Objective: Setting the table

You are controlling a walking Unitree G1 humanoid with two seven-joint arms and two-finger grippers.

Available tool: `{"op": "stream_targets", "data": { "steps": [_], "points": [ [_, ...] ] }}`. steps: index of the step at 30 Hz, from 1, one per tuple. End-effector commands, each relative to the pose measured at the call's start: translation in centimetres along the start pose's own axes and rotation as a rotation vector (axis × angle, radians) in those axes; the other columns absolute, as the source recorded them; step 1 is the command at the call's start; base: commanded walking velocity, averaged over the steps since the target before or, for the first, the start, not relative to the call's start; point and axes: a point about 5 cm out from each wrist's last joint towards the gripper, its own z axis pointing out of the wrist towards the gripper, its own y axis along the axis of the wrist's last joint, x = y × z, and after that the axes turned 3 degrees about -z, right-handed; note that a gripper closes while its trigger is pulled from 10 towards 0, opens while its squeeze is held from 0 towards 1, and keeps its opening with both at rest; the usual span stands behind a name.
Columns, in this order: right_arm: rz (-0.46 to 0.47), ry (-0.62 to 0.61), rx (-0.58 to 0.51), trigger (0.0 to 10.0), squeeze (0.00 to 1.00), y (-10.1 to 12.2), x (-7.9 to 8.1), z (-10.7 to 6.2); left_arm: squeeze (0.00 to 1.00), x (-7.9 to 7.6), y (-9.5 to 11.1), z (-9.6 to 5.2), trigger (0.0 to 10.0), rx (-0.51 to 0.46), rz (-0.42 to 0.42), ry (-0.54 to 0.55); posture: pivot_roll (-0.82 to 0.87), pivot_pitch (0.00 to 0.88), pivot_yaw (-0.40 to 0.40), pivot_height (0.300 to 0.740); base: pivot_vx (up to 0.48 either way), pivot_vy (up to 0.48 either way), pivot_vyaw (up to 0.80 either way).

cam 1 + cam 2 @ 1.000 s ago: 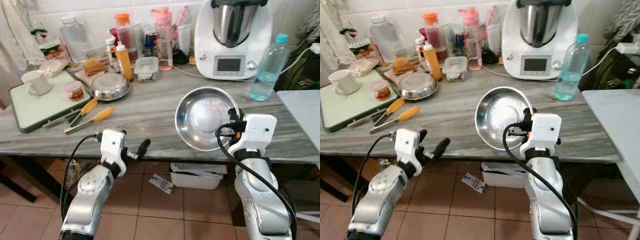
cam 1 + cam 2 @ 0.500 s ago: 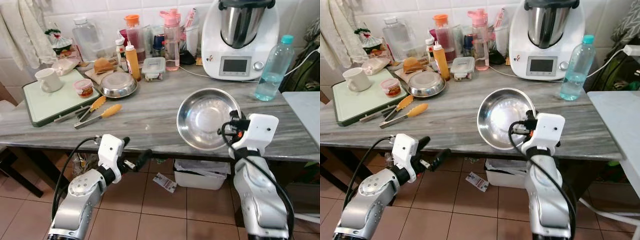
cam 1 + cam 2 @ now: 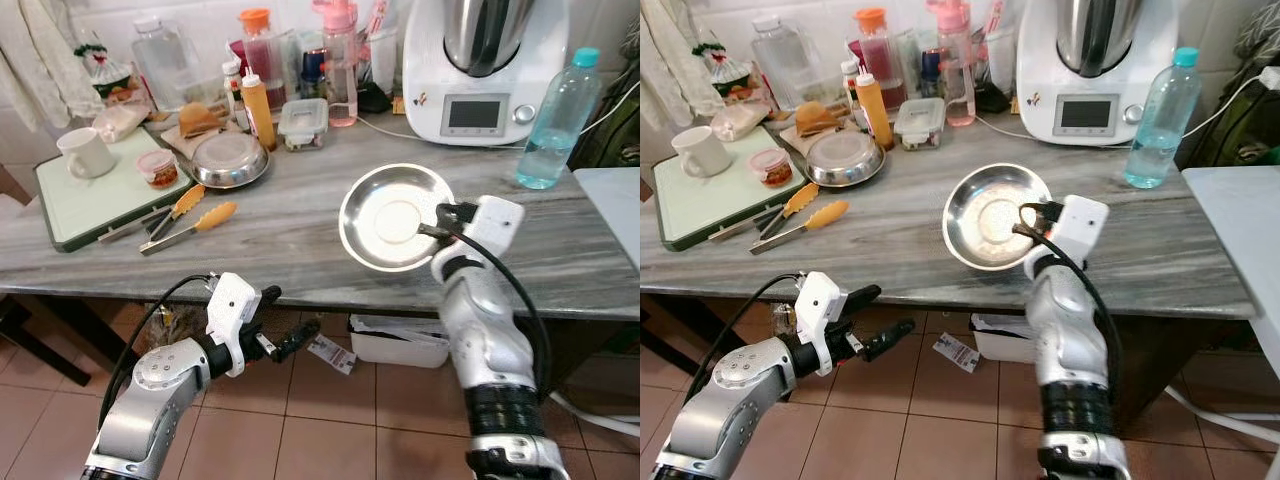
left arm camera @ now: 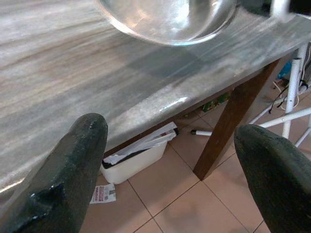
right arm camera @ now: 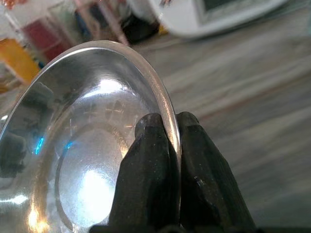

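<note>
A shiny steel bowl [image 3: 390, 215] hangs over the grey marble counter [image 3: 270, 240], tilted toward me. My right gripper [image 3: 436, 221] is shut on its right rim; in the right wrist view both black fingers [image 5: 155, 160] pinch the rim of the bowl [image 5: 82, 145]. Lower down, in front of the counter's edge, my left gripper [image 3: 290, 320] is open above the tiled floor with nothing in it. Its wide-apart fingers [image 4: 73, 160] frame the counter's underside, with the bowl [image 4: 170, 19] beyond.
At the counter's back stand a white kitchen machine [image 3: 490, 60], a blue water bottle [image 3: 555, 120], several bottles and a second steel bowl [image 3: 228, 160]. Orange-handled tongs [image 3: 190, 215], a green tray [image 3: 90, 195] and a mug [image 3: 82, 152] lie left. A white bin [image 3: 400, 340] sits underneath.
My right gripper has carried the bowl down and further over the counter, tilting it flatter. My left arm has moved a little at about the same height. The camera has shifted slightly.
</note>
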Motion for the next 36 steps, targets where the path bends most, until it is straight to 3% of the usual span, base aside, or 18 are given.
{"op": "stream_targets", "data": {
  "steps": [1,7,16,18,28,36],
  "points": [
    [0.046,0.006,0.002,10.0,0.0,0.1,0.6,0.5,0.0,0.1,0.3,-0.3,10.0,0.004,0.024,0.004,-0.07,0.049,0.114,0.74,0.0,0.0,0.0],
    [0.112,-0.014,0.069,10.0,0.0,-1.2,1.5,1.0,0.0,0.4,0.7,-0.4,10.0,-0.002,0.03,0.012,-0.07,0.044,0.112,0.74,0.0,0.0,0.0],
    [0.117,-0.047,0.146,10.0,0.0,-2.0,2.3,1.7,0.0,0.7,1.1,-0.1,10.0,-0.012,0.035,0.018,-0.07,0.034,0.109,0.74,0.0,0.0,0.0],
    [0.071,-0.058,0.159,10.0,0.0,-2.2,2.3,1.9,0.0,0.6,1.1,-0.1,10.0,-0.012,0.034,0.017,-0.07,0.031,0.108,0.74,0.0,0.0,0.0],
    [0.028,-0.122,0.203,10.0,0.0,-3.1,1.6,1.9,0.0,0.3,1.3,0.2,10.0,-0.017,0.029,0.003,-0.07,0.032,0.111,0.74,0.0,0.0,0.0],
    [0.04,-0.145,0.216,10.0,0.0,-3.6,1.3,2.0,0.0,0.0,1.9,0.6,10.0,-0.035,0.033,-0.005,-0.07,0.029,0.111,0.74,0.0,0.0,0.0]
  ]
}}
